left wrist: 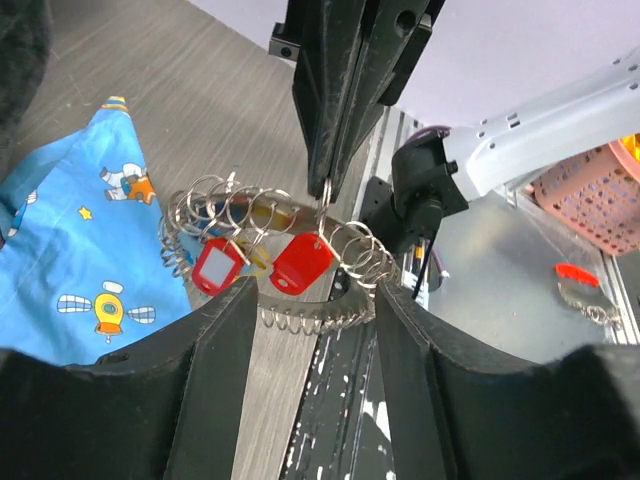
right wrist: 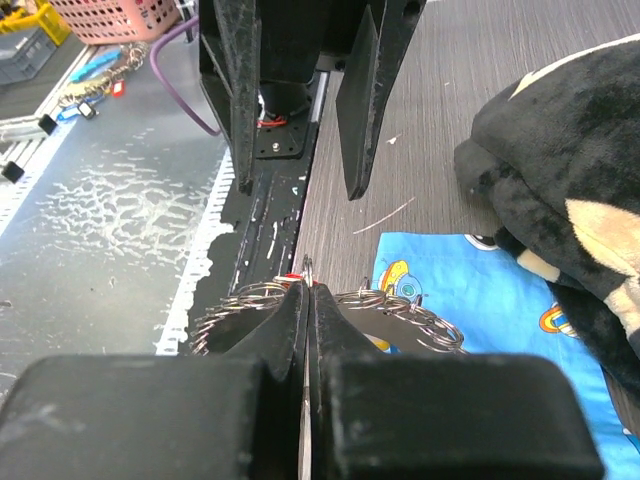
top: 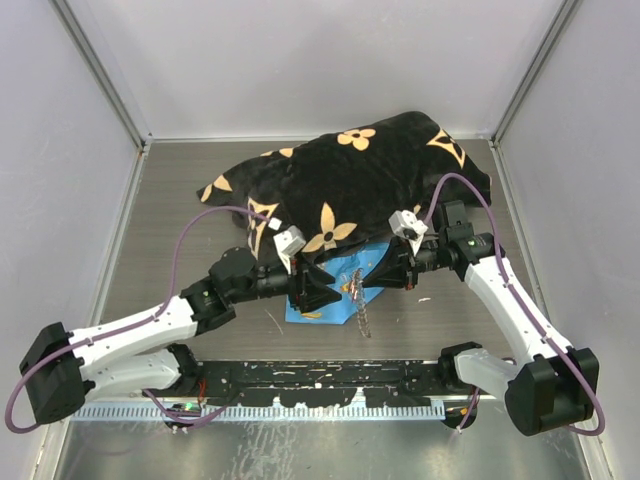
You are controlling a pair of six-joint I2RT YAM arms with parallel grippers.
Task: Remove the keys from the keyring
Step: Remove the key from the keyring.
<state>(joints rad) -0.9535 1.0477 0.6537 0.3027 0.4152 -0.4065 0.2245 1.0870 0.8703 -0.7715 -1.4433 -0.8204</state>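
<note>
Near side first: the left gripper (left wrist: 315,312), jaws spread, nears the keyring (left wrist: 190,215), probably so it can grip a key. The right gripper (left wrist: 330,170), jaws pressed together, pinches a thin loop of it and holds it above the blue cloth (left wrist: 70,230), so the keys (left wrist: 303,262) dangle. The left wrist view shows 2 red heads; the right wrist view barely does. Far back lies a black blanket (top: 370,170).

From the top, the keys (top: 355,288) are too small to tell apart. The black cloth (top: 350,180) covers part of the blue cloth (top: 318,314). In the right wrist view, the right fingers (right wrist: 282,330) hide the middle of the keyring (right wrist: 412,312).
</note>
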